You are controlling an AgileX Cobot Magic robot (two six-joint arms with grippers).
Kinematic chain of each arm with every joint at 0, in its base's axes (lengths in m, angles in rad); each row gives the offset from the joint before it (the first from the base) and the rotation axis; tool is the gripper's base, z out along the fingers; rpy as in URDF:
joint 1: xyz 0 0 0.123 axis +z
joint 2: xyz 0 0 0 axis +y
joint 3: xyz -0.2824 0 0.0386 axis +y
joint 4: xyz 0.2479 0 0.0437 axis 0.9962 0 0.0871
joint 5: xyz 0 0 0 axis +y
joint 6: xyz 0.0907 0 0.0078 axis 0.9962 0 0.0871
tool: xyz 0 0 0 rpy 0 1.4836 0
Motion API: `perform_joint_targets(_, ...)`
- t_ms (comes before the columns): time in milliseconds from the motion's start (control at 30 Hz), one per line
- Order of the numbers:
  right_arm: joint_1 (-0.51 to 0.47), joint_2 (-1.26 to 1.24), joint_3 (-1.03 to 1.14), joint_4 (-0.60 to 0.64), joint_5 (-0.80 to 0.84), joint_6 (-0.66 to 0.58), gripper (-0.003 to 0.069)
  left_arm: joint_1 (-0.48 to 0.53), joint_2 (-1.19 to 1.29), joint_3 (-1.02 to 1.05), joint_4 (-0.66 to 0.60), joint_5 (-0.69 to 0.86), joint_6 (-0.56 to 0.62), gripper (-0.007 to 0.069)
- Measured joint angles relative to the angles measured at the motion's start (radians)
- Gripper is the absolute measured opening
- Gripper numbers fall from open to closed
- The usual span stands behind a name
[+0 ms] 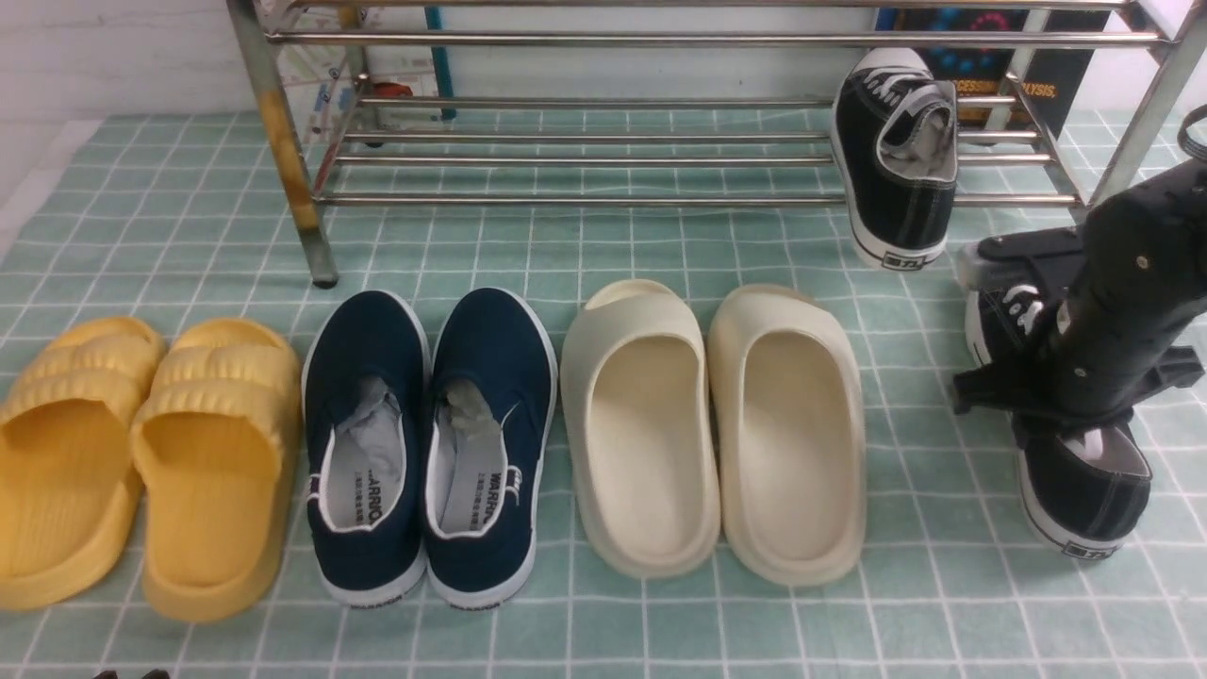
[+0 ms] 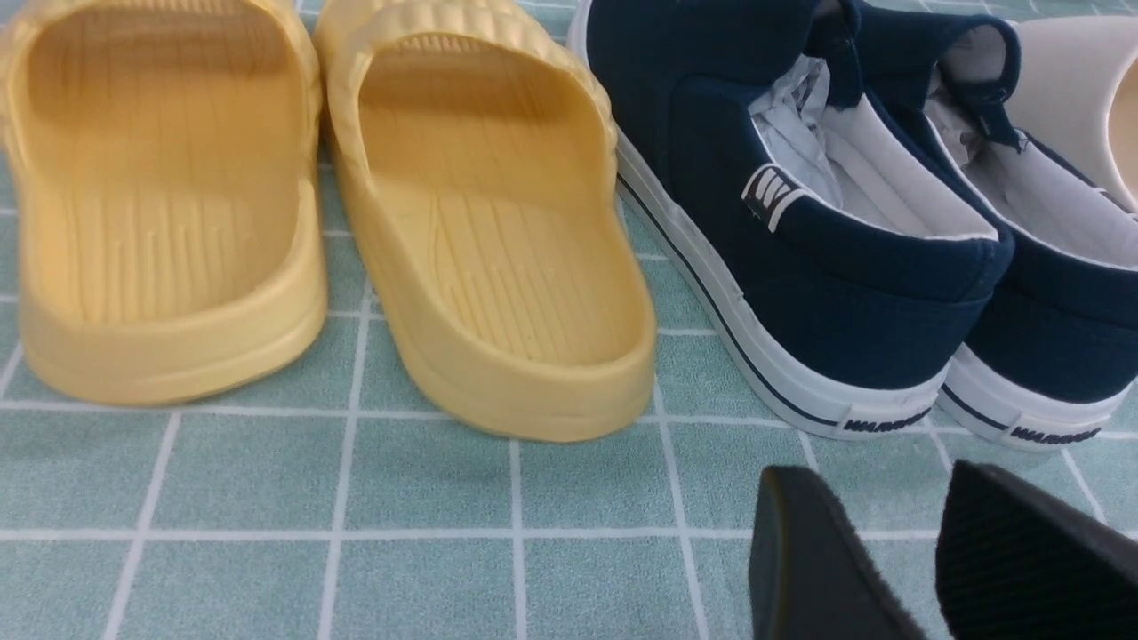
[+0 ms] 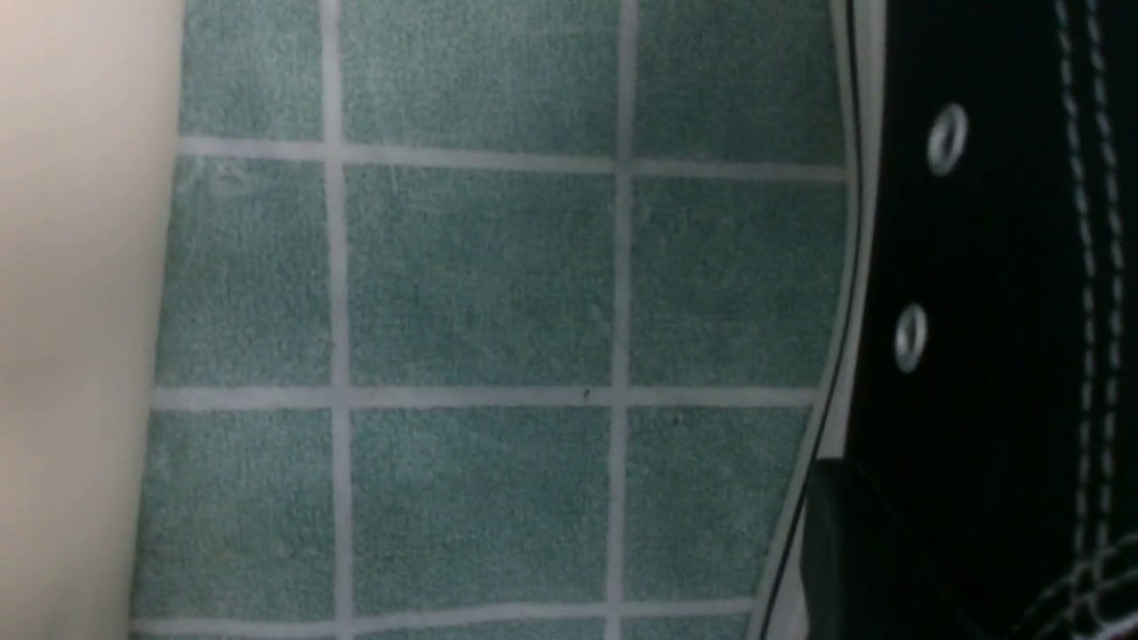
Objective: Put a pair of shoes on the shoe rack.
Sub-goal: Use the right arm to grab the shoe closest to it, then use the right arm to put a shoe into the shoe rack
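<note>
Slippers (image 1: 212, 443) of yellow, a pair, lie at eight o'clock in the front view on the green checked mat (image 1: 528, 622), toes toward twelve. The left jaws show only in the left wrist view. They stand apart, released, with nothing between them, low over the mat just behind the heels of the navy shoes (image 1: 368, 377). That navy pair lies at seven o'clock, just beside the yellow slippers, with crumpled paper stuffed inside. From eleven to one o'clock the steel rack (image 1: 585, 200) stands across the far part of the mat, its near left leg (image 1: 283, 141) stained with rust. Cream slippers (image 1: 632, 321) lie close side by side near six o'clock. At one o'clock a black sneaker (image 1: 896, 189) leans steeply on the rack's lowest shelf near its right end, its white toe up on the bars and its heel hanging over the front bar toward the mat. At four o'clock the second black sneaker (image 1: 1084, 490) lies flat on the mat, apart from the cream slippers, toe toward twelve. The right arm (image 1: 1122, 302) stands over its middle and hides part of the laces. The right jaws are down at this sneaker's side, with one dark finger (image 3: 853, 551) beside its white sole edge in the right wrist view, but I cannot tell whether they are clenched on it.
</note>
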Motion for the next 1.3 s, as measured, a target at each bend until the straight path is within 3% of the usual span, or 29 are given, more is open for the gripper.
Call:
perform_joint_targets(200, 0.001, -0.062, 0.005, 0.003, 0.05, -0.038, 0.002, 0.0, 0.0, 0.0, 0.0, 0.0, 0.0, 0.0239)
perform_joint_targets(333, 0.001, -0.183, 0.01, -0.001, 0.124, -0.053, 0.002, 0.0, 0.0, 0.0, 0.0, 0.0, 0.0, 0.0239)
perform_joint_targets(533, 0.0, -0.261, -0.022, -0.009, 0.044, -0.052, 0.002, 0.0, 0.0, 0.0, 0.0, 0.0, 0.0, 0.0239)
perform_joint_targets(733, -0.012, -0.114, -0.181, -0.007, -0.042, -0.049, 0.002, 0.0, 0.0, 0.0, 0.0, 0.0, 0.0, 0.0239)
perform_joint_targets(1300, -0.09, 0.211, -0.568, 0.02, -0.011, -0.087, 0.002, 0.0, 0.0, 0.0, 0.0, 0.0, 0.0, 0.0239)
